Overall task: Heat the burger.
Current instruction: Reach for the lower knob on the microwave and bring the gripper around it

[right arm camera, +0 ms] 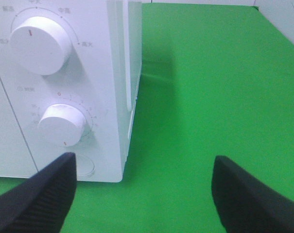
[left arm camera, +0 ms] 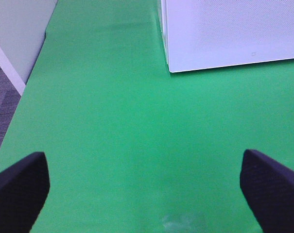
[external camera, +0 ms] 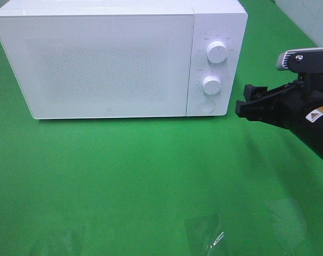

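Black left pincer (left arm camera: pixel 144 170), apparently wrist-view only.

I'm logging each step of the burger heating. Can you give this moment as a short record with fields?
microwave: white, door shut, on green tabletop
controls: upper knob, lower knob, round button below them
right gripper: jaws open, empty, by the microwave's right front corner
left gripper: jaws open, empty, over the green tabletop
burger: not visible in any view

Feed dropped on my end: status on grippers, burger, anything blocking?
Left gripper open over mat; right gripper open near microwave knobs. Burger not in view, door shut. Nothing seen blocking.
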Controlling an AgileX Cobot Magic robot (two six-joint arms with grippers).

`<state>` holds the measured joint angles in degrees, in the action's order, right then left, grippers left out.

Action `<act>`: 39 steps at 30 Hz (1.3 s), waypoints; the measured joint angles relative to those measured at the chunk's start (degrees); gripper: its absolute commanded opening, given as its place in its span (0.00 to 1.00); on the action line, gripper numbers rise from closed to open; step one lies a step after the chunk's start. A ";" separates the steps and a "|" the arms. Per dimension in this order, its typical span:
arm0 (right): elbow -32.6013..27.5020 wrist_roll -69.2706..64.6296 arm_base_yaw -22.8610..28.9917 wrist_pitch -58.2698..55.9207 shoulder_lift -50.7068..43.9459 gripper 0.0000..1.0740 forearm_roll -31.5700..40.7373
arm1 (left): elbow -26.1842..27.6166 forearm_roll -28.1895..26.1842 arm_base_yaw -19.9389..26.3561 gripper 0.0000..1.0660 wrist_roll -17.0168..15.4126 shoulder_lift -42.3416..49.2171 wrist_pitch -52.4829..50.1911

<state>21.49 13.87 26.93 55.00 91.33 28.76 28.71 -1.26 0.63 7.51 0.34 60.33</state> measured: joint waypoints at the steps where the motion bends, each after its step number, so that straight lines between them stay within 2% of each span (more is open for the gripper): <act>1: 0.06 0.34 3.27 2.41 1.43 0.70 3.95 | 0.00 0.00 0.00 0.94 0.00 0.00 0.00; 4: 0.06 1.32 5.96 4.24 2.41 0.70 6.99 | 0.00 0.00 0.00 0.94 0.00 0.00 0.00; 6: 0.06 3.04 11.06 8.25 4.30 0.70 11.86 | 0.00 0.00 0.00 0.94 0.00 0.00 0.00; 12: 1.49 4.41 15.24 11.23 7.79 0.70 15.41 | 0.00 0.00 0.00 0.94 0.00 0.00 0.00; 37: 12.72 4.35 14.50 14.04 19.88 0.70 13.12 | 0.00 0.00 0.00 0.94 0.00 0.00 0.00; 39: 15.01 4.35 14.50 14.04 21.89 0.70 13.01 | 0.00 0.00 0.00 0.94 0.00 0.00 0.00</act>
<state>36.50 18.22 41.42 69.04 113.22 41.77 28.71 -1.26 0.63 7.51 0.34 60.33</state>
